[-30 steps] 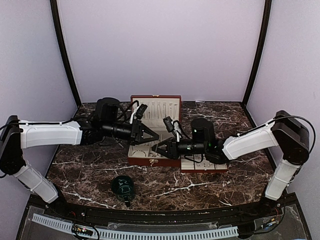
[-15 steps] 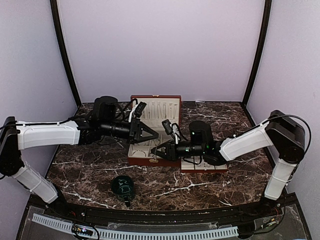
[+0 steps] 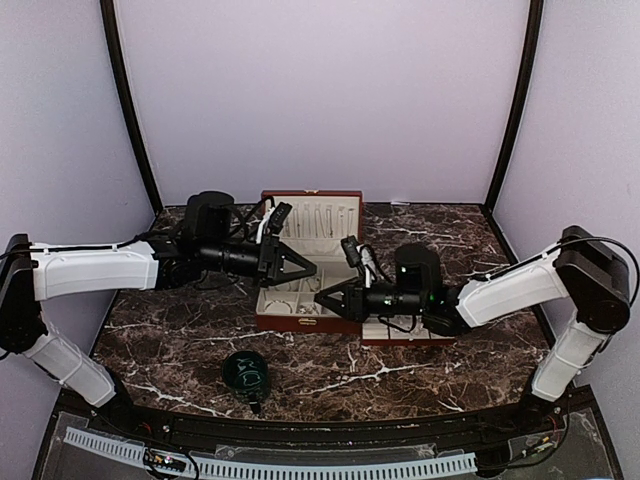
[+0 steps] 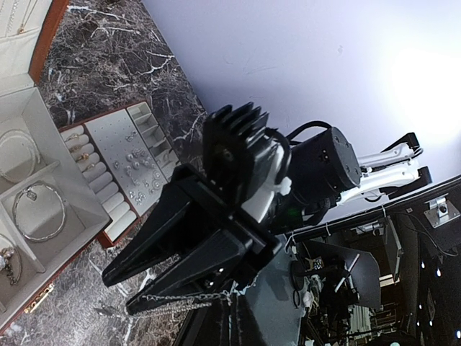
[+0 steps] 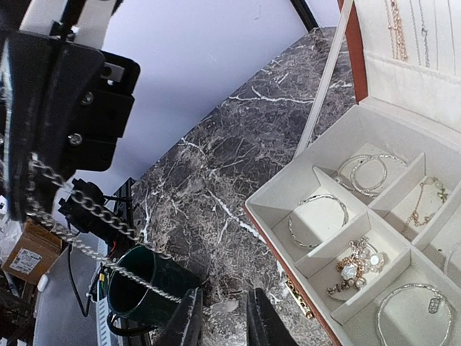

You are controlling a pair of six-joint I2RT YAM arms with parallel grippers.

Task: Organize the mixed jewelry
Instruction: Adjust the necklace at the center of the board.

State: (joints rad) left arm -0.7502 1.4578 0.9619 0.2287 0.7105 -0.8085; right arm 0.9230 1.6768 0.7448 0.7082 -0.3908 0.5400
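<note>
The mixed jewelry lies in an open red box (image 3: 300, 322) with cream compartments. The right wrist view shows bangles (image 5: 317, 220) and a pearly cluster (image 5: 353, 270) there. My left gripper (image 3: 310, 270) hovers over the box. Its dark fingers (image 4: 230, 321) look shut on a thin silver chain (image 4: 180, 295). The chain (image 5: 94, 209) stretches in two strands across to my right gripper (image 3: 322, 297). The right gripper (image 5: 222, 295) has its fingers apart, and the chain ends at its left finger (image 5: 189, 310). It hovers above the marble by the box's front corner.
A dark green cup (image 3: 245, 372) stands on the marble in front of the box, and in the right wrist view (image 5: 144, 288) it sits just left of my fingers. A cream tray (image 4: 122, 166) with earrings and rings lies right of the box. Necklaces hang in the lid (image 5: 410, 29).
My right arm has drawn back a little to the right, away from the left gripper. The left arm has hardly moved.
</note>
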